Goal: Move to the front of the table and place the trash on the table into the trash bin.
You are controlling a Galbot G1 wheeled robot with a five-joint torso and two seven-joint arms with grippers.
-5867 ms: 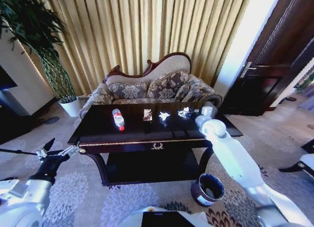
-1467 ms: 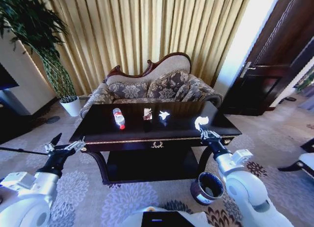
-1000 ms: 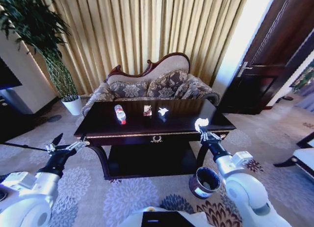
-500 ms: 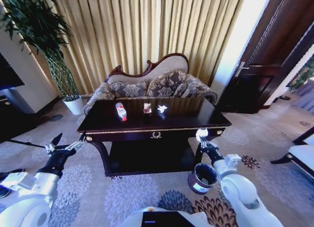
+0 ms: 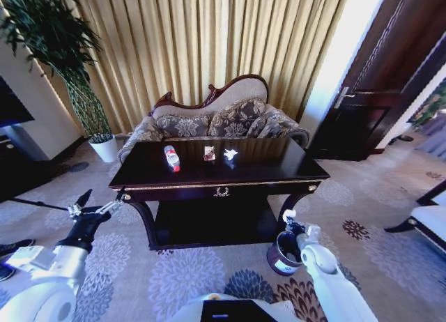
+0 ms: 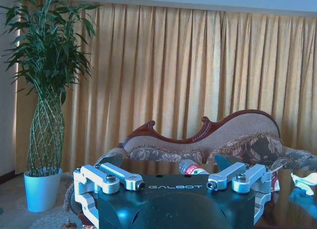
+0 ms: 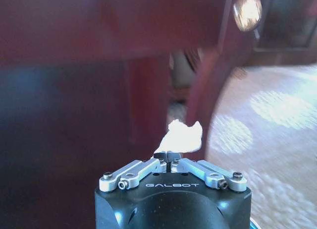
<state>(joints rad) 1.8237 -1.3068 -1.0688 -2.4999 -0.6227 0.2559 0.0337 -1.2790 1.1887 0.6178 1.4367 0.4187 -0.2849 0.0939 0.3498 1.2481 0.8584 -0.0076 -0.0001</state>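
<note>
The dark-brown table (image 5: 268,173) stands in the middle of the head view. On it lie a clear bottle (image 5: 171,157) with a red label, a small wrapper (image 5: 209,152) and a piece of crumpled white paper (image 5: 230,155). My right gripper (image 5: 288,216) is below the table's front right corner, just above the trash bin (image 5: 279,254), and my right arm hides part of the bin. It is shut on another piece of crumpled white paper (image 7: 181,136). My left gripper (image 5: 97,210) hangs open left of the table. The left wrist view shows the bottle (image 6: 193,168) beyond the left gripper (image 6: 168,165).
A patterned sofa (image 5: 216,120) sits behind the table before gold curtains. A tall plant in a white pot (image 5: 104,149) stands at the back left. A dark door (image 5: 390,71) is at the right. Flowered carpet lies around the table.
My right gripper has come down with the crumpled paper from the table's front edge to just above the bin. The head camera has shifted a little. The left arm stays put.
</note>
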